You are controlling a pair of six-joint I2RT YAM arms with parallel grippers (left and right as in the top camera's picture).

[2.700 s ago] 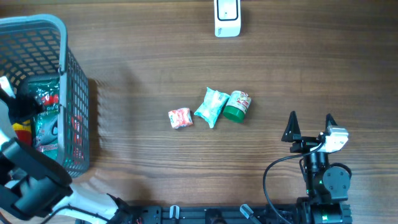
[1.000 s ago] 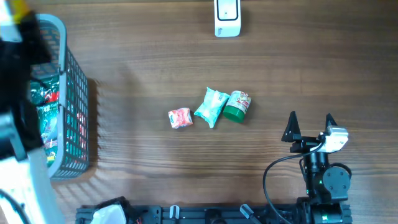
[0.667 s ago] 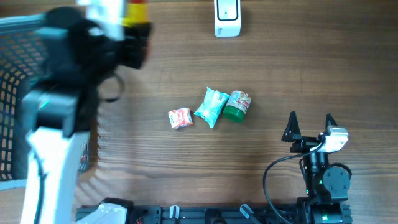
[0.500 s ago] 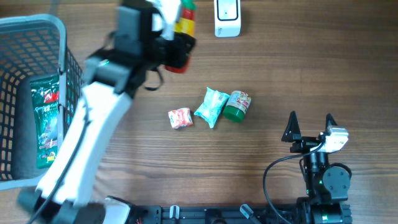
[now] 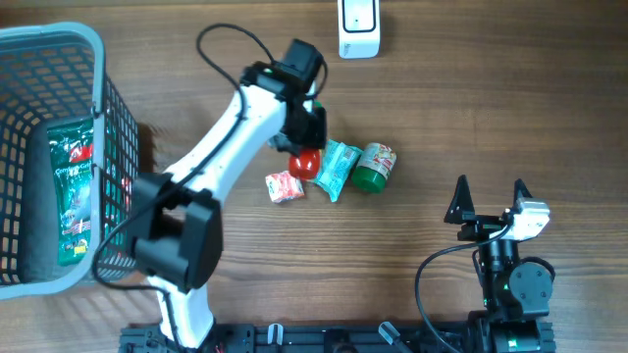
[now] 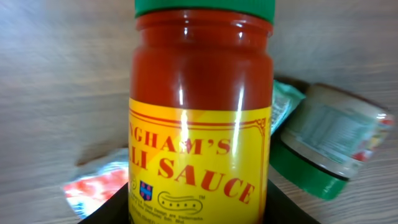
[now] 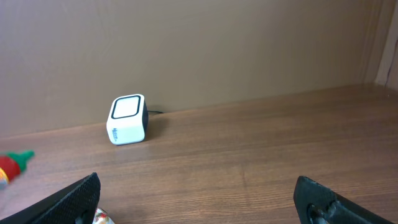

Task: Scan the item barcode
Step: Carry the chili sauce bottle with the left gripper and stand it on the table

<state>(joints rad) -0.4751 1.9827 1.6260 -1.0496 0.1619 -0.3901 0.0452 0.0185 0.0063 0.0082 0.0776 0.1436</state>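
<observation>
The left gripper clamps the red, yellow-labelled sauce bottle short of the white box scanner at the far edge of the table, about to set it down beside the packets. The right gripper stands apart.

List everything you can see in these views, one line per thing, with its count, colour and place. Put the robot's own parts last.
table: one, brown wood, under everything
basket: one, grey-blue mesh, at the left edge
green packet: one, green with red, lying inside the basket
scanner: one, white, far edge, middle
sauce bottle: one, red with yellow label and green cap, in the left tool, between the small packet and the teal packet as seen from overhead
small packet: one, red and white, middle of the table
teal packet: one, teal, right of the small packet
jar: one, green lid, on its side beside the teal packet
left tool: one, black, shut on the sauce bottle
right tool: one, black, open and empty, near right
</observation>
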